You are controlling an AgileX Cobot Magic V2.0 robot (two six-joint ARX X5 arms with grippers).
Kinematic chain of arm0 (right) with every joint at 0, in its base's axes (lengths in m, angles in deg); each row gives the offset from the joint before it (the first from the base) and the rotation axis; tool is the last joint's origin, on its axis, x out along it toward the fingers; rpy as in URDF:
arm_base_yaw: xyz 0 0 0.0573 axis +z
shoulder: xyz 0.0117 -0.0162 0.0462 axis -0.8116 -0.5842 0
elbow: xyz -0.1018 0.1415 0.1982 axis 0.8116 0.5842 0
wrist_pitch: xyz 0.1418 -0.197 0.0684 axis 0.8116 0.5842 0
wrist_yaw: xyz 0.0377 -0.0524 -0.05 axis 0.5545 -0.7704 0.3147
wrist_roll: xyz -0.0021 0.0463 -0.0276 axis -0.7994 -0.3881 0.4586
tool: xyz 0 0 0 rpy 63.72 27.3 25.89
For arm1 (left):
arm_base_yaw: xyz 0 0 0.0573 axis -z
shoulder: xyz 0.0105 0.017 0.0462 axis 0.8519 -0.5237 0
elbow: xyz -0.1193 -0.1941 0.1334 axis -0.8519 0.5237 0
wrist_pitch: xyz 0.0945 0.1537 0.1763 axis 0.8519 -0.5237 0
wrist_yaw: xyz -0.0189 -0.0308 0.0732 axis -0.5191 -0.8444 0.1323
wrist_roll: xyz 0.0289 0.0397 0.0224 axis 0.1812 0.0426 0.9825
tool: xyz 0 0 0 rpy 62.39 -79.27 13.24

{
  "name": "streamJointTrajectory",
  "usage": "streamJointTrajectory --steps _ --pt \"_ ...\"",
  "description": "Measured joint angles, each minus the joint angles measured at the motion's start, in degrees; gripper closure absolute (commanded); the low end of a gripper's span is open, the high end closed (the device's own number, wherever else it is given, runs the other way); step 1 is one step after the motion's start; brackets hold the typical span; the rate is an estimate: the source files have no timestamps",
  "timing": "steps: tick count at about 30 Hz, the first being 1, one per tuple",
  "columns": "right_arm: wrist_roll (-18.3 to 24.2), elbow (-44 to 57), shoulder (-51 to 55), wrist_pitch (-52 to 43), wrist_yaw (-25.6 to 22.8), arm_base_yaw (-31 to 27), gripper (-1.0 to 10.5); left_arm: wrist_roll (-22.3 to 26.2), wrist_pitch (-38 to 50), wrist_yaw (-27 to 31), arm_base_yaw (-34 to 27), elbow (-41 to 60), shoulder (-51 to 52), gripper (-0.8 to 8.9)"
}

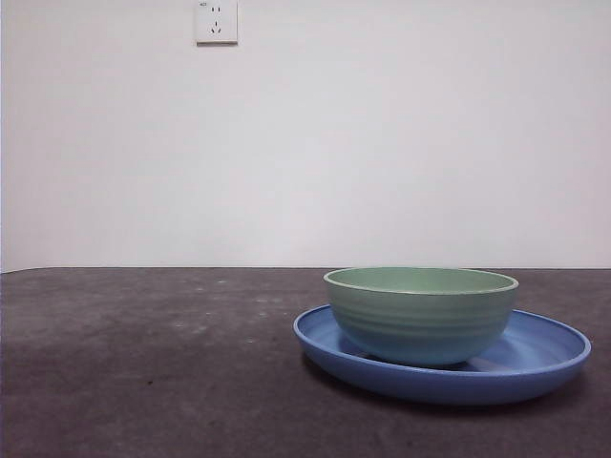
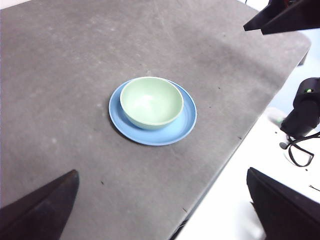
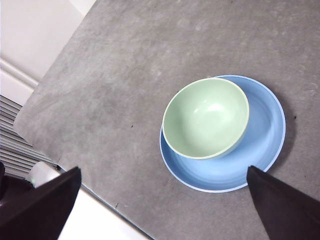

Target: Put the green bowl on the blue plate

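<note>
The green bowl (image 1: 421,313) stands upright inside the blue plate (image 1: 544,358), toward the plate's left side in the front view. Both also show in the left wrist view, bowl (image 2: 150,102) on plate (image 2: 186,120), and in the right wrist view, bowl (image 3: 206,118) on plate (image 3: 267,135). My left gripper (image 2: 165,210) is open, empty and high above the table, well away from the bowl. My right gripper (image 3: 165,205) is open, empty and high above the table, off to the side of the plate. Neither gripper shows in the front view.
The dark grey table (image 1: 143,363) carries only the plate and bowl. Its edge (image 2: 235,145) runs close beside the plate in the left wrist view. The other arm's black parts (image 2: 305,107) stand beyond that edge. A wall socket (image 1: 217,21) is on the white back wall.
</note>
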Motion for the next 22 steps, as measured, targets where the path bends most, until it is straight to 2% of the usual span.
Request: streamJointTrajectory --steps 9,15,22 --pt "0.0 0.0 0.0 0.0 0.0 0.0 2.9 -5.3 0.3 4.1 0.0 12.0 13.0 2.51" --pt "-0.1 0.0 0.0 0.0 -0.5 0.0 2.9 -5.6 0.4 4.1 0.0 12.3 13.4 2.51" --pt "-3.5 0.0 -0.8 0.8 -5.0 0.0 2.9 -5.6 0.3 4.1 0.0 12.3 13.4 2.50"
